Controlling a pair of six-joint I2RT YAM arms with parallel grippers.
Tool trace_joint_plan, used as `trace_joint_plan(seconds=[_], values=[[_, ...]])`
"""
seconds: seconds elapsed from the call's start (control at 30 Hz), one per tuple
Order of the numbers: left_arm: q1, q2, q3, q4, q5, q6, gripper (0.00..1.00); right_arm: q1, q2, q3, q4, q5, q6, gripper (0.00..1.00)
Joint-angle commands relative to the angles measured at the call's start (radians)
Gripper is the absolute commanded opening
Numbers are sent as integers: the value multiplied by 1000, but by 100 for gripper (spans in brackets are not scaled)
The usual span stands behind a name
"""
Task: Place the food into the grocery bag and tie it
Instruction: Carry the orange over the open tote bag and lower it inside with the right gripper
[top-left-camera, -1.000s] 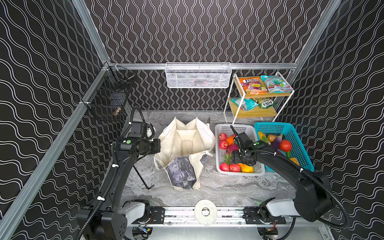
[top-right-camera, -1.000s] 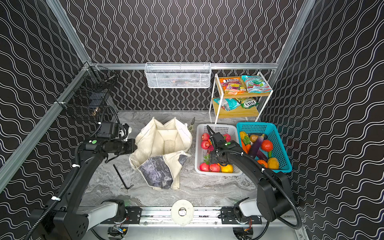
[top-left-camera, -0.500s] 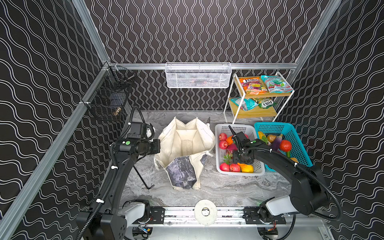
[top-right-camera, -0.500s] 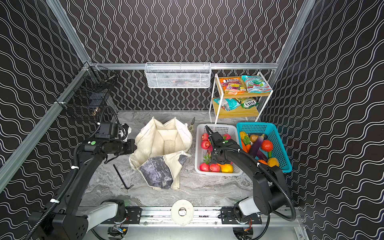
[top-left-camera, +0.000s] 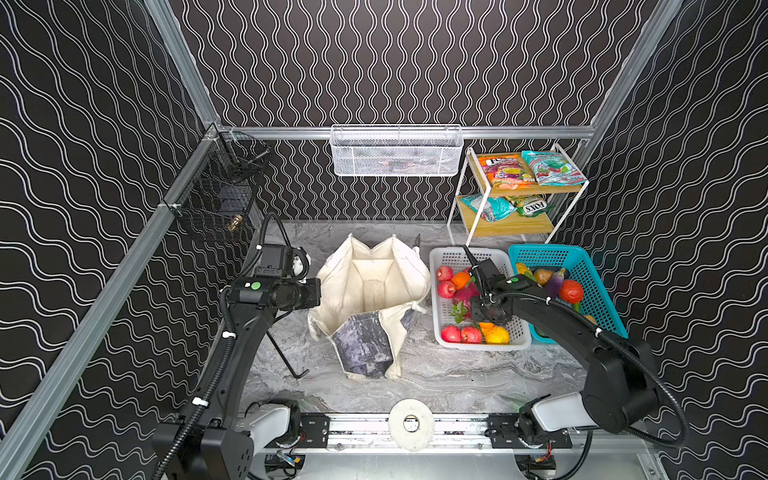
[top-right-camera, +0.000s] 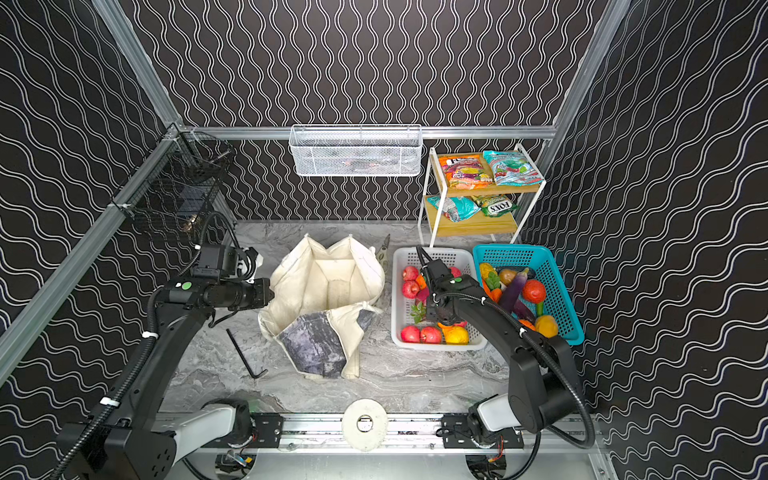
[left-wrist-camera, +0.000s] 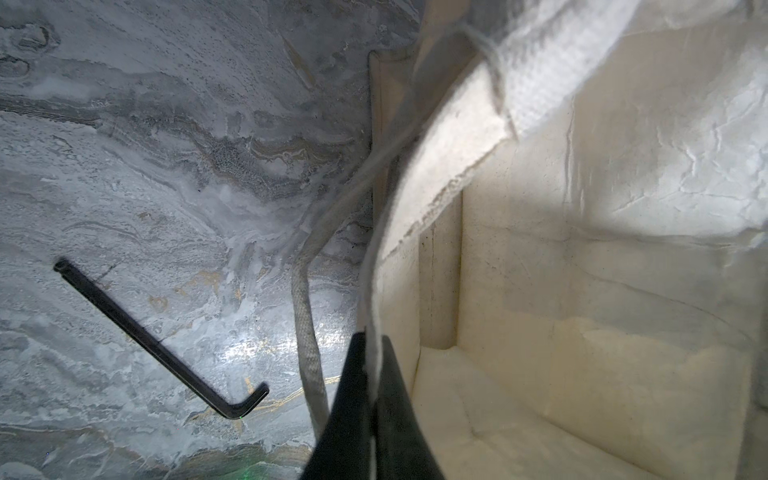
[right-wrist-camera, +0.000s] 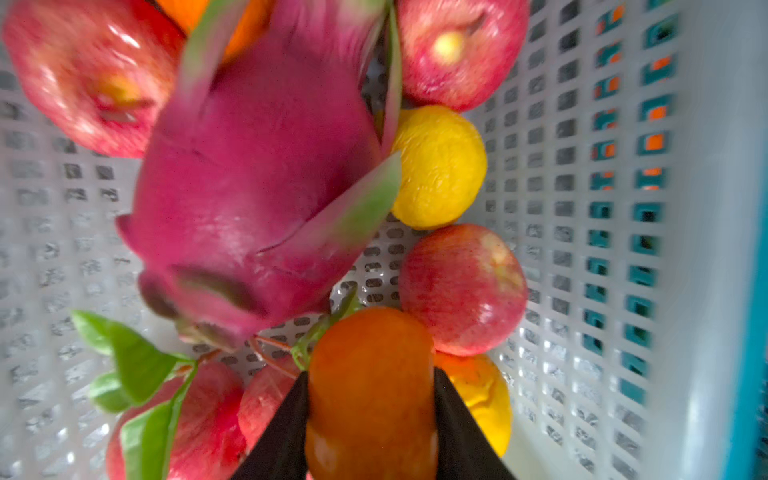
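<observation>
Bare tabletop (top-left-camera: 457, 374) runs along the front edge, with only a black hex key (top-left-camera: 286, 357) lying left of the grocery bag (top-left-camera: 332, 282). The bag stands upright, mouth up, its dark printed panel facing front, just beside the white basket (top-left-camera: 453, 255). The left hand (left-wrist-camera: 370, 345) is clamped on the bag's rim, as before. In the basket, the right hand (right-wrist-camera: 370, 386) has narrowed since a second ago; both fingers now press an orange (right-wrist-camera: 370, 345) beside the dragon fruit (right-wrist-camera: 257, 166).
</observation>
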Motion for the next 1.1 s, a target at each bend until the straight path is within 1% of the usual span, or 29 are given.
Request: trace_joint_plan(seconds=[0.0, 0.17, 0.27, 0.4, 0.5, 0.57, 0.63, 0.73, 0.9, 0.97, 1.07], values=[[-2, 1, 6, -6, 20, 20, 0, 1, -44, 32, -56, -4, 32, 39], [-5, -2, -2, 0, 23, 19, 0, 1, -120, 117, -128, -22, 50, 39], [-5, 0, -2, 1, 23, 19, 0, 1, -166, 203, -177, -40, 66, 38], [-6, -2, -5, 9, 26, 15, 0, 12, -217, 352, -199, -107, 80, 38], [-9, 1, -6, 15, 29, 12, 0, 21, -210, 481, -203, -171, 91, 38], [-11, 3, -6, 18, 30, 10, 0, 81, -189, 568, -174, -205, 102, 37], [-13, 5, -3, 21, 30, 4, 0, 153, -147, 659, -129, -221, 118, 37], [-17, 7, 12, 23, 38, -6, 0, 291, -17, 850, -81, -242, 123, 37], [-21, 24, 52, 12, 55, -6, 0, 432, 230, 1101, -129, -258, 116, 39], [-21, 23, 58, 14, 55, -9, 0, 460, 306, 1146, -164, -264, 110, 40], [-22, 23, 60, 21, 56, -15, 0, 484, 357, 1111, -169, -259, 107, 40]])
